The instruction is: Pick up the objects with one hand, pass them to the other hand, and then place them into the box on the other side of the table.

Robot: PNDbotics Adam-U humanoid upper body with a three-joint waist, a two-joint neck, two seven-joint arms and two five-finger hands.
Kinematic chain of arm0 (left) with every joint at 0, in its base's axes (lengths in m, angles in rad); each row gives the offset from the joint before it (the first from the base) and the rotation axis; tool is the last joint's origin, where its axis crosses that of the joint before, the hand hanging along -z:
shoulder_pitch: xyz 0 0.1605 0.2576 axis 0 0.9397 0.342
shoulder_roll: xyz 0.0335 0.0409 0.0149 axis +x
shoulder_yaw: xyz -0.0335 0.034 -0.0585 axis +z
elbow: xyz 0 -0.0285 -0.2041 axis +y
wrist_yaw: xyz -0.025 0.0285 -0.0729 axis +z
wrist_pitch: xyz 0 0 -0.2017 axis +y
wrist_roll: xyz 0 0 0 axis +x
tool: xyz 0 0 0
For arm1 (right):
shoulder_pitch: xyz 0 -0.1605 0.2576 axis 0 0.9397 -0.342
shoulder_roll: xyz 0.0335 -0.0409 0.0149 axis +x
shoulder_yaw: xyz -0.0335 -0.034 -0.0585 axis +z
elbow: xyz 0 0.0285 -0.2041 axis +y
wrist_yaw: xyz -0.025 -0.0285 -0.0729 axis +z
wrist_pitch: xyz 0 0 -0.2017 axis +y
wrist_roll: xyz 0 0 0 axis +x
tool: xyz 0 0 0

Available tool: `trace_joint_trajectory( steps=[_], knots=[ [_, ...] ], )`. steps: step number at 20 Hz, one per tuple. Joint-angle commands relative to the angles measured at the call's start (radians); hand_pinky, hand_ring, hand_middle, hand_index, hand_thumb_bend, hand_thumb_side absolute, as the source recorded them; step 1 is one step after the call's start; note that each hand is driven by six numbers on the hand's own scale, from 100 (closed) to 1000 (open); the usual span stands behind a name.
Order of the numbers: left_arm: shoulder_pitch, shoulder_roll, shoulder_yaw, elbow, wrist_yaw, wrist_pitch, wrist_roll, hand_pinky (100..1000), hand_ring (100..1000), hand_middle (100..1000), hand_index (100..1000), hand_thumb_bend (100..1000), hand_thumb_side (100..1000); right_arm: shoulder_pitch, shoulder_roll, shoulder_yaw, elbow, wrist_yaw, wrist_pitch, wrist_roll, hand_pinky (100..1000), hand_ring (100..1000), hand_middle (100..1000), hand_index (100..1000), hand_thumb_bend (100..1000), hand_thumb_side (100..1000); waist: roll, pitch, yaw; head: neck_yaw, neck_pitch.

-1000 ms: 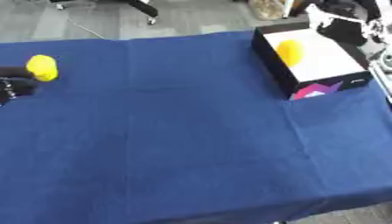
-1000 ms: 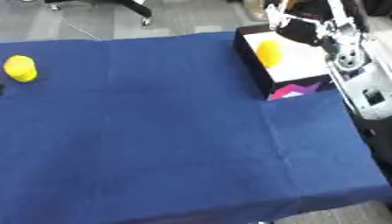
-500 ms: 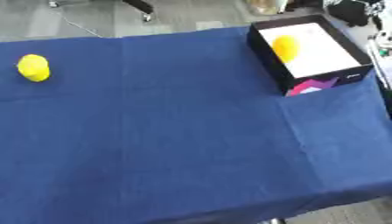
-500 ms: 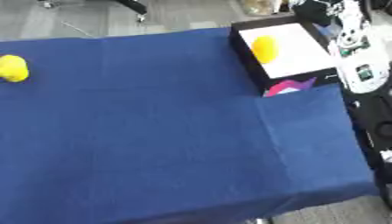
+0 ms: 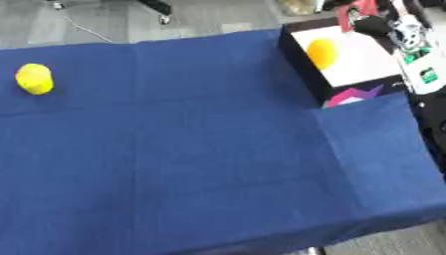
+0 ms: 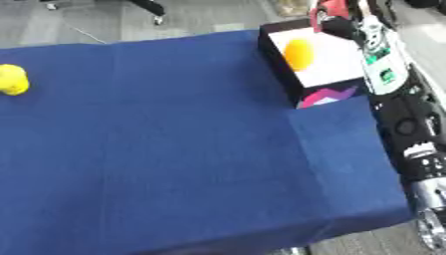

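Note:
A yellow rounded object (image 5: 35,78) lies on the blue cloth near the table's left edge, with no hand near it. At the far right stands a black box (image 6: 273,54) with a white inside, and an orange object (image 6: 299,54) lies in it against the left wall. My right arm (image 6: 382,60) runs along the table's right edge. My right hand (image 6: 338,26) is a dark shape above the box's far right corner, with something red by it. My left hand shows in neither view.
The blue cloth (image 5: 200,149) covers the whole table, with a fold line below the box. The box's near flap (image 5: 353,94) is pink and purple. Grey floor and a chair base (image 5: 157,6) lie beyond the far edge. The table's front edge runs along the bottom right.
The camera has shifted. The dark left hand beside the left yellow object one second ago is gone from view. My right arm stays by the box.

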Motion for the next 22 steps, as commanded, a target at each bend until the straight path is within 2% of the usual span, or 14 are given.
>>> trace_joint_trajectory(
  steps=[1,3,5,9,12,13,14,15,16,17,18,22],
  knots=[
    [-0.006,0.011,-0.025,-0.031,-0.017,0.006,0.055,826,743,724,789,412,825,-0.053,-0.036,0.026,0.074,0.055,0.054,0.013,894,891,867,990,280,512,-0.001,-0.014,-0.001,-0.005,-0.003],
    [-0.004,0.011,-0.040,-0.035,-0.027,0.010,0.089,826,743,725,791,412,826,-0.076,-0.035,0.044,0.129,0.076,0.077,-0.001,907,910,899,1000,337,557,-0.001,-0.014,-0.001,-0.005,-0.003],
    [-0.003,0.010,-0.051,-0.040,-0.035,0.013,0.113,826,744,725,792,410,827,-0.090,-0.035,0.053,0.181,0.085,0.071,-0.022,914,919,920,1000,362,582,-0.002,-0.015,-0.001,-0.005,-0.003],
    [-0.002,0.010,-0.059,-0.045,-0.043,0.016,0.128,827,744,726,791,409,828,-0.117,-0.036,0.061,0.286,0.088,0.015,-0.082,916,923,935,1000,367,598,-0.003,-0.017,-0.001,-0.003,-0.003],
    [-0.002,0.013,-0.060,-0.042,-0.049,0.020,0.129,827,744,727,792,414,828,-0.151,-0.038,0.090,0.369,0.097,-0.037,-0.135,917,924,940,1000,359,586,-0.004,-0.018,-0.002,0.014,-0.003],
    [-0.004,0.016,-0.059,-0.040,-0.052,0.022,0.129,827,744,727,792,416,827,-0.160,-0.039,0.101,0.381,0.100,-0.055,-0.152,918,922,941,1000,418,684,-0.004,-0.019,-0.003,0.024,-0.003],
    [-0.006,0.021,-0.057,-0.037,-0.057,0.024,0.129,827,744,727,792,428,822,-0.162,-0.039,0.112,0.376,0.098,-0.072,-0.169,920,924,941,1000,329,534,-0.003,-0.019,-0.004,0.036,-0.003],
    [-0.008,0.025,-0.056,-0.034,-0.063,0.027,0.130,827,744,727,792,428,822,-0.156,-0.040,0.123,0.360,0.092,-0.088,-0.186,920,924,941,1000,329,534,-0.003,-0.020,-0.005,0.048,-0.003],
    [-0.011,0.030,-0.054,-0.030,-0.070,0.030,0.132,826,743,727,792,443,805,-0.149,-0.041,0.134,0.342,0.085,-0.104,-0.201,922,925,944,1000,285,469,-0.003,-0.020,-0.005,0.063,-0.003],
    [-0.015,0.037,-0.051,-0.024,-0.080,0.036,0.134,826,743,727,792,447,802,-0.139,-0.043,0.146,0.321,0.073,-0.119,-0.217,922,924,943,1000,279,464,-0.003,-0.020,-0.006,0.079,-0.003],
    [-0.021,0.046,-0.047,-0.018,-0.094,0.042,0.137,826,743,728,794,459,787,-0.127,-0.045,0.155,0.297,0.060,-0.135,-0.232,920,921,938,1000,238,422,-0.002,-0.020,-0.007,0.094,-0.003],
    [-0.057,0.097,-0.040,0.018,-0.155,0.065,0.147,827,747,740,805,494,754,-0.069,-0.055,0.185,0.195,-0.001,-0.199,-0.296,914,912,919,999,212,398,0.000,-0.020,-0.013,0.173,-0.003]
  ],
)
